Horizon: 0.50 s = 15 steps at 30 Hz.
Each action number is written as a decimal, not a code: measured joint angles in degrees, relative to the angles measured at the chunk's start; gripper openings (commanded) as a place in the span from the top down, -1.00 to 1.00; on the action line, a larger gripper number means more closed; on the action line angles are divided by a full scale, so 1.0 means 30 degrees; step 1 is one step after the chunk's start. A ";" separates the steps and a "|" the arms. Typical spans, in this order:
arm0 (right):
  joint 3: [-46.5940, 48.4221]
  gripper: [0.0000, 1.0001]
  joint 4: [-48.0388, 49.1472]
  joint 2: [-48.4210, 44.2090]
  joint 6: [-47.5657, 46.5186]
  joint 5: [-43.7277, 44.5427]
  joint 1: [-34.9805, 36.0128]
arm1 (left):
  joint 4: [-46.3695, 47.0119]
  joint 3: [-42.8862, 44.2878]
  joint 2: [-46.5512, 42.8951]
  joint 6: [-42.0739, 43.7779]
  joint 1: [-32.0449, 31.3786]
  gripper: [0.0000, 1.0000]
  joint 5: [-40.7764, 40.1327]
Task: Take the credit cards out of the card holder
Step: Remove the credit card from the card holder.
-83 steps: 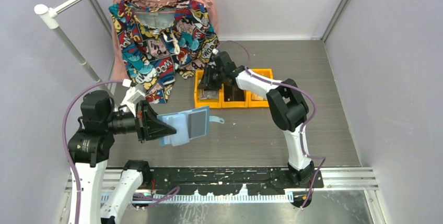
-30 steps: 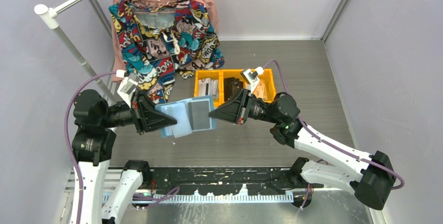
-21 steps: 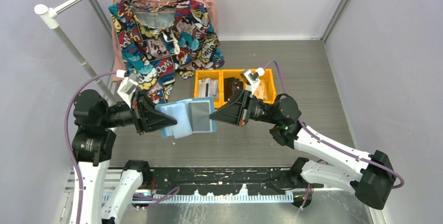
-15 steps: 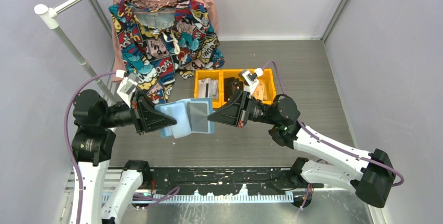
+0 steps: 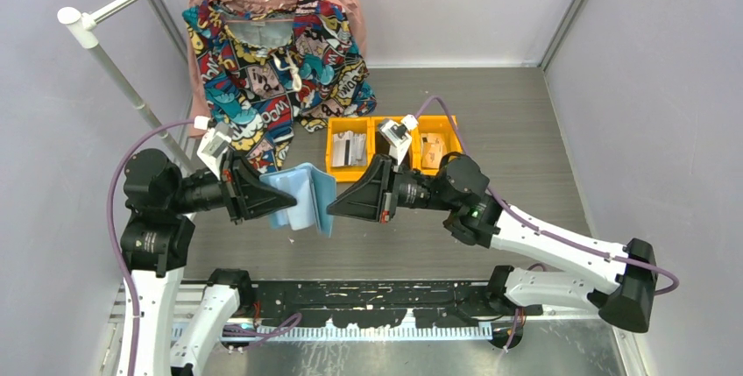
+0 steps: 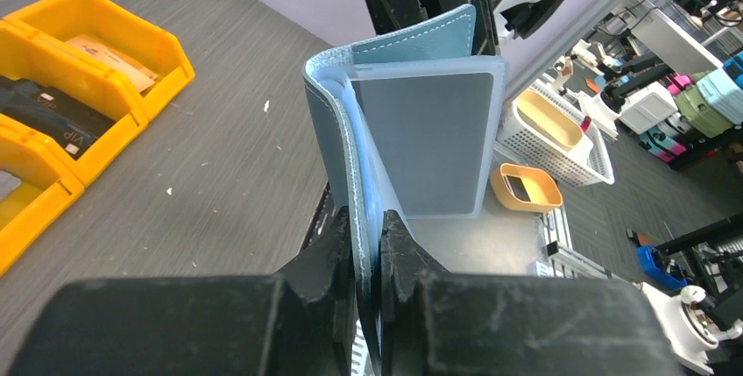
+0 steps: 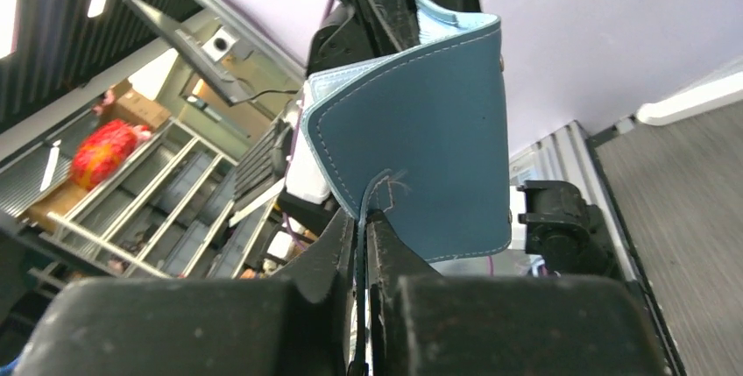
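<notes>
The teal-blue card holder (image 5: 305, 197) hangs in the air between the two arms, folded half shut. My left gripper (image 5: 282, 208) is shut on its left cover. In the left wrist view the jaws (image 6: 368, 229) pinch the cover, and an empty, grey-looking clear sleeve shows inside the card holder (image 6: 337, 131). My right gripper (image 5: 333, 209) is shut on the snap tab (image 7: 378, 194) of the outer cover (image 7: 429, 144), with its jaws (image 7: 362, 225) closed on the thin strap.
Three orange bins (image 5: 355, 170) stand behind the arms; the left one holds pale cards (image 5: 349, 146), the middle dark cards, the right a tan card (image 5: 432, 150). A printed shirt (image 5: 267, 60) hangs on a rack at the back left.
My right gripper came back from the bins, moved up and closed on the snap tab. The open flap swung leftward, so the card holder went from spread open to half folded.
</notes>
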 measured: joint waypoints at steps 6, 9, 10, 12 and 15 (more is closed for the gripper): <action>0.1443 0.20 -0.4801 -0.0809 -0.2055 0.2616 0.0277 | -0.0328 0.0000 0.0160 0.0270 0.0000 1.00 -0.0510; 0.1486 0.16 -0.6280 -0.1421 -0.2747 0.3861 0.0357 | -0.0393 0.0000 0.0153 0.0444 0.0000 1.00 -0.0495; 0.1486 0.17 -0.6623 -0.1552 -0.2951 0.4160 0.0386 | -0.0393 0.0000 0.0146 0.0488 0.0000 1.00 -0.0488; 0.1494 0.16 -0.7016 -0.1617 -0.3264 0.4510 0.0444 | -0.0401 0.0000 0.0146 0.0546 0.0000 1.00 -0.0495; 0.1494 0.14 -0.7264 -0.1610 -0.3497 0.4619 0.0590 | -0.0488 0.0000 0.0146 0.0561 0.0000 1.00 -0.0495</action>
